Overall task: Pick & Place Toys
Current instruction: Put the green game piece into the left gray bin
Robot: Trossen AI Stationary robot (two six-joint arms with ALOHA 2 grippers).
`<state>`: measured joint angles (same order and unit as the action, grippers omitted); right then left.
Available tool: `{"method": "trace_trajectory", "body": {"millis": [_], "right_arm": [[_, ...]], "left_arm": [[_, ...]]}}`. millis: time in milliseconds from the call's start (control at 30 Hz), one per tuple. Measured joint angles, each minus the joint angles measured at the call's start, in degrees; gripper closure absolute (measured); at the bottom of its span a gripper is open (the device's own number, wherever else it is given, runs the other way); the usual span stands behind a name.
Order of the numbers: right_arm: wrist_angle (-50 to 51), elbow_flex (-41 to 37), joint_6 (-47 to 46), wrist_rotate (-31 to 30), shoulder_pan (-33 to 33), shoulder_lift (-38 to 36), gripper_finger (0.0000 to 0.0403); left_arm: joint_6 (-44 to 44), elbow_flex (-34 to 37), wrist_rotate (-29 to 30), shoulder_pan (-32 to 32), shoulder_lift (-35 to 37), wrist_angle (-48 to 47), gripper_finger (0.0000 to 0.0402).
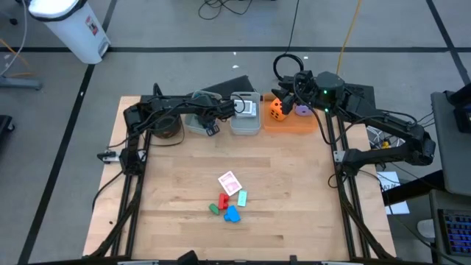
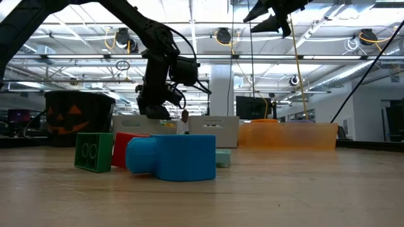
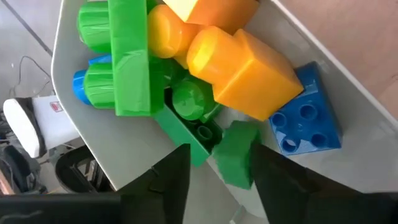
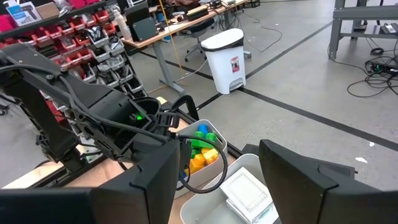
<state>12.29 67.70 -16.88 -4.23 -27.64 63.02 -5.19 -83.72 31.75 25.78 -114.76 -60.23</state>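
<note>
Your left gripper (image 3: 214, 171), jaws parted around a small green block (image 3: 236, 152) over the block bin (image 3: 74, 118), handles something light, rigid and slick: grip flat sides.

green, yellow, orange, blue blocks (image 3: 186, 68) heaped in bin; 4 blocks (image 1: 224, 208), card (image 1: 229, 182) mid-table.

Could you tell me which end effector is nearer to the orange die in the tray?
The right end effector hovers high above the orange die; the left end effector is over the block bin, farther away.
</note>
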Motion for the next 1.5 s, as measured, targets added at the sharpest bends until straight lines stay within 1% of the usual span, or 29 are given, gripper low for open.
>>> {"method": "trace_trajectory", "body": {"millis": [133, 267, 400, 567, 633, 733, 833, 967, 1067, 1133, 1267, 1333, 1400, 1500], "right_arm": [[0.00, 0.00, -0.01, 0.00, 0.00, 0.00, 0.0193], [0.00, 0.00, -0.01, 0.00, 0.00, 0.00, 0.0193], [0.00, 0.00, 0.04, -0.01, 0.00, 0.00, 0.0193], [0.00, 0.00, 0.54, 0.00, 0.00, 0.00, 0.0193], [-0.10, 0.00, 0.62, -0.02, 0.00, 0.00, 0.0193], [-0.41, 0.00, 0.65, -0.01, -0.01, 0.00, 0.0193], [-0.42, 0.00, 0.65, 0.00, 0.00, 0.00, 0.0193], [-0.42, 0.01, 0.62, 0.00, 0.00, 0.00, 0.0193], [-0.42, 0.00, -0.03, 0.01, -0.01, 0.00, 0.0193], [-0.35, 0.02, -0.59, 0.05, 0.00, 0.00, 0.0193], [0.07, 0.00, -0.93, 3.48, -0.02, 0.00, 0.0193], [0.09, 0.00, -0.90, 6.27, -0.01, 0.00, 0.0193], [0.18, 0.02, -0.88, 9.45, 0.20, 0.00, 0.0193], [0.63, -0.17, -1.00, 12.40, 1.12, 0.00, 0.0193]], "left_arm": [[0.03, 0.00, 0.02, 0.02, 0.00, 0.00, 0.0191], [0.95, 0.00, -0.12, -0.19, 0.00, -0.12, 0.0167], [1.01, 0.00, -0.52, -0.87, 1.45, -0.96, 0.0159], [0.99, -0.46, -2.69, -1.95, 7.40, -0.36, 0.0158], [0.69, -1.55, -5.45, -2.29, 10.83, 1.02, 0.0158], [-0.84, -3.06, -13.47, -2.29, 17.10, 5.24, 0.0158], [-4.29, -3.19, -23.05, -2.09, 23.95, 12.94, 0.0158], [-7.67, -3.27, -33.02, -1.90, 31.89, 24.60, 0.0158], [-10.25, -3.30, -38.32, -1.99, 35.97, 31.85, 0.0158], [-11.49, -3.30, -40.52, -2.30, 38.03, 35.33, 0.0158], [-10.52, -3.03, -40.51, -4.69, 40.75, 36.61, 0.0158], [-10.46, -1.29, -39.26, -6.60, 41.52, 37.32, 0.0158], [-11.99, 1.74, -37.63, -9.03, 41.66, 40.16, 0.0158], [-16.64, 8.55, -35.49, -13.05, 41.58, 47.58, 0.0158]]}}
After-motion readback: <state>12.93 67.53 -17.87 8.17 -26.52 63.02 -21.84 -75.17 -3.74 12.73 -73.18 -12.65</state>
